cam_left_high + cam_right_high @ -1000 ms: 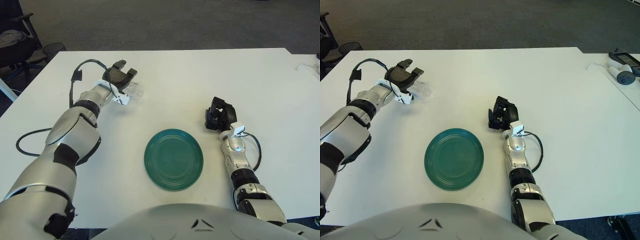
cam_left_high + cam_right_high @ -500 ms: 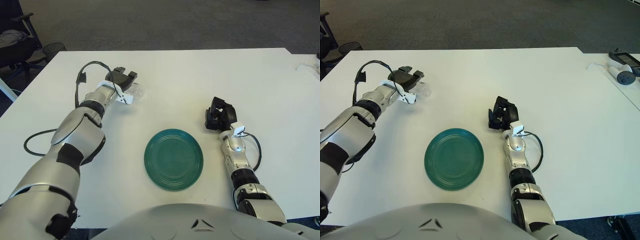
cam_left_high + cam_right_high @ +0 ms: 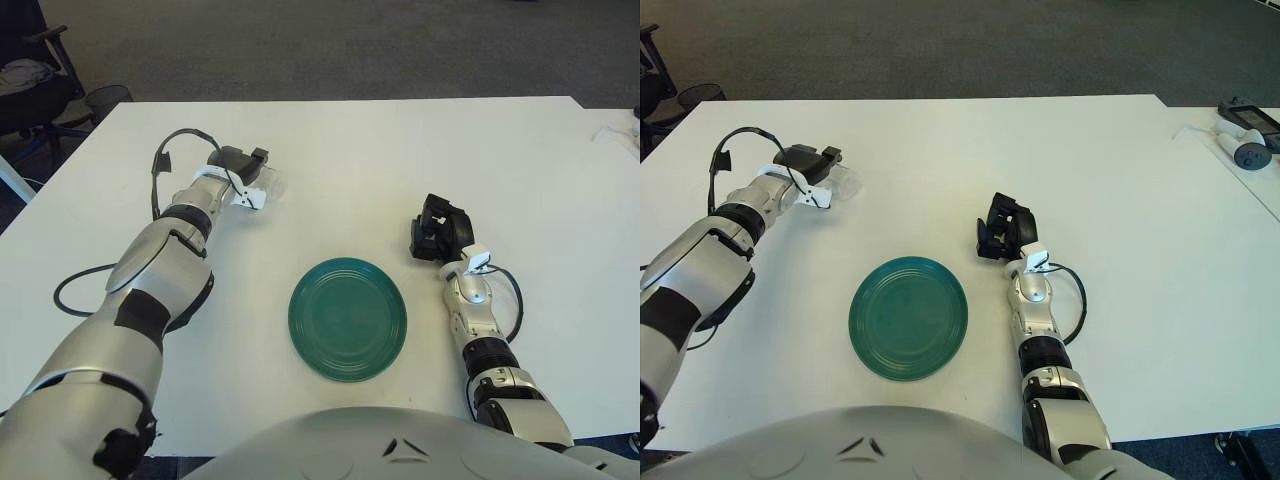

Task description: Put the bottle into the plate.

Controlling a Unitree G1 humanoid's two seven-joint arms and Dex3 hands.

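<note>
Here the left arm stretches forward and rightward across the white table (image 3: 330, 140), its left hand (image 3: 243, 166) lowered over the clear bottle (image 3: 268, 184) at the far left part of the tabletop. The dark fingers (image 3: 814, 157) are curled down over the bottle, which lies on its side on the table with one end sticking out on the hand's right; whether the grip is tight the views do not settle. A black cable (image 3: 165, 152) loops off the forearm. The right hand (image 3: 437, 230) shows to the right of the green plate (image 3: 347, 318), fingers folded in and holding nothing, its forearm running back toward the robot's body.

The plate sits near the front middle of the table, well apart from the bottle, with bare white surface between the two. The table's far edge lies well beyond the left hand. A second table (image 3: 1250, 140) with small devices stands at the right.
</note>
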